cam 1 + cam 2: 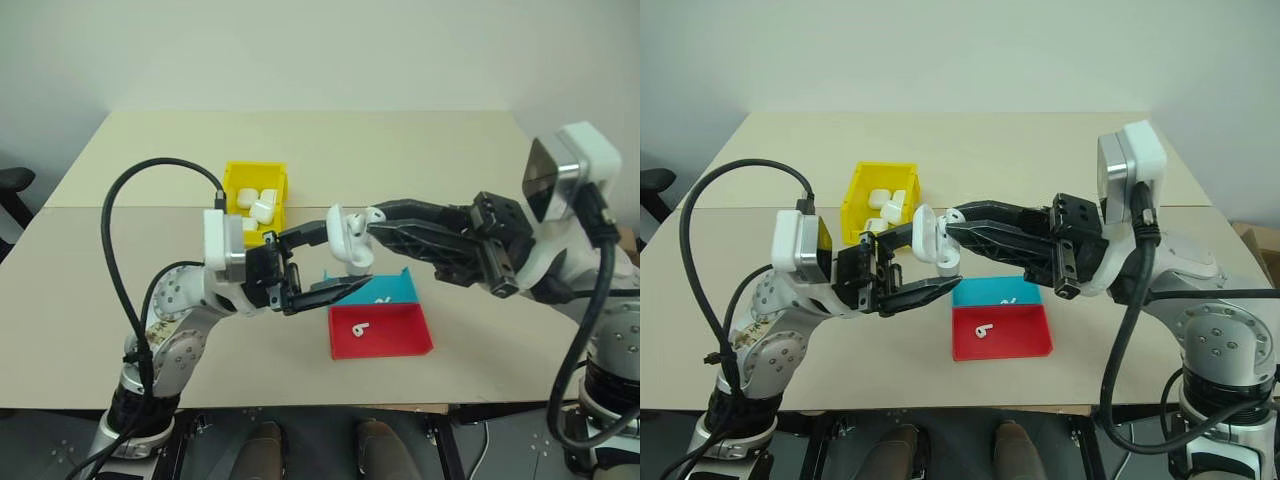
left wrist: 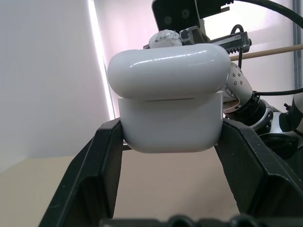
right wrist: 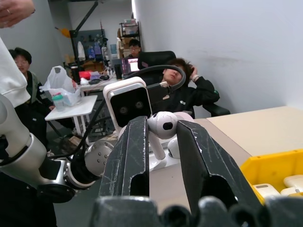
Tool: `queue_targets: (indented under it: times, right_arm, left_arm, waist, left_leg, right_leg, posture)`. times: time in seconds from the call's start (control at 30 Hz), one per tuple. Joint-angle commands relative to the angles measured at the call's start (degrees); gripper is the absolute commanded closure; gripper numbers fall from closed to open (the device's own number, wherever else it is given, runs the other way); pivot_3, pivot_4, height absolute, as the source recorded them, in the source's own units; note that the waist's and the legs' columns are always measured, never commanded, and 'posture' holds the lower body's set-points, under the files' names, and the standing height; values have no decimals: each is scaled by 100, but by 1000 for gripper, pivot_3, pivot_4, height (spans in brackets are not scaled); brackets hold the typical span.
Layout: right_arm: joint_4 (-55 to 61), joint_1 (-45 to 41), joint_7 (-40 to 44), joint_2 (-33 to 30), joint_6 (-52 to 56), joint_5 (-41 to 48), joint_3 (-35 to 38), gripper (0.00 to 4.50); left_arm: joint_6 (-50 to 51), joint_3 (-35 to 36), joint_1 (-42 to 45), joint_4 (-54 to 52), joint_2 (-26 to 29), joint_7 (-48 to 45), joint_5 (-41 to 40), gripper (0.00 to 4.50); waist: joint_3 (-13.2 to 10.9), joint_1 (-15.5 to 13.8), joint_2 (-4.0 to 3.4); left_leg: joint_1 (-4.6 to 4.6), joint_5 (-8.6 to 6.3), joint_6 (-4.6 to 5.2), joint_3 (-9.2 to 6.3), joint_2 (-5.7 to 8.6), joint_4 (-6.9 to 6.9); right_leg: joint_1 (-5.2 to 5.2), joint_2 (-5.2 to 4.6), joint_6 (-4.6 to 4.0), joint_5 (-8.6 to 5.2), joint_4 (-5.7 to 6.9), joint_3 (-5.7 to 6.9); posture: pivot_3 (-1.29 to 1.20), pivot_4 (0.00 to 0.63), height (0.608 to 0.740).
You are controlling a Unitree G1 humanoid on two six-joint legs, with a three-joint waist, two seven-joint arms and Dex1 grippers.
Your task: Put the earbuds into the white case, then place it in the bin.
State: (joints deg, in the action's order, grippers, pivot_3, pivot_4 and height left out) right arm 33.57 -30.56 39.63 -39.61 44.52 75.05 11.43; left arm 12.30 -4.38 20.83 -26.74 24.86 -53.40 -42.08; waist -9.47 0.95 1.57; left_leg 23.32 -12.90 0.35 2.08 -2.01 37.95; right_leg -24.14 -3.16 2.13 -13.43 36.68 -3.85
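Above the desk (image 1: 300, 140) the left end effector (image 1: 335, 262) clamps the white case (image 1: 347, 240); the right end effector (image 1: 378, 222), pinching an earbud (image 1: 372, 214), should line its stem up with the socket

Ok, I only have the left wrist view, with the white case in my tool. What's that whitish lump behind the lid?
Observer: An earbud, pinched in the right tool and held right beside the top of the held case.
Operator: Any earbuds still down on the table?
Observer: Yes, a second earbud lies in the red tray.
Operator: And is the bin free?
Observer: Not quite. The yellow bin already has several white cases inside it.
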Motion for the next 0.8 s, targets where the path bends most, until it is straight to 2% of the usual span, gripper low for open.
queue_targets:
  times: [0.03,0.33,0.8]
  right_arm:
    - [116,5,-57,-105,93,282,5,3510]
    - [140,56,-199,-195,217,484,-128,3510]
    - [277,194,-210,-271,158,278,-194,3510]
  left_arm:
    - [-139,103,-17,-155,-39,-28,31,1761]
    - [-201,100,-44,-108,-111,-71,184,1761]
    - [-341,101,-84,-91,-179,-84,257,1761]
  waist:
    - [0,0,0]
    - [0,-2,0]
    - [0,-4,0]
  left_leg:
    - [0,0,0,0,0,0]
    - [1,0,0,-1,0,0]
    - [2,0,0,-1,0,0]
  right_leg:
    - [0,0,0,0,0,0]
    - [0,0,1,-1,-1,0]
    - [0,0,2,-1,-1,0]
  posture:
    - [0,150,740]
    - [0,150,740]
    - [0,150,740]
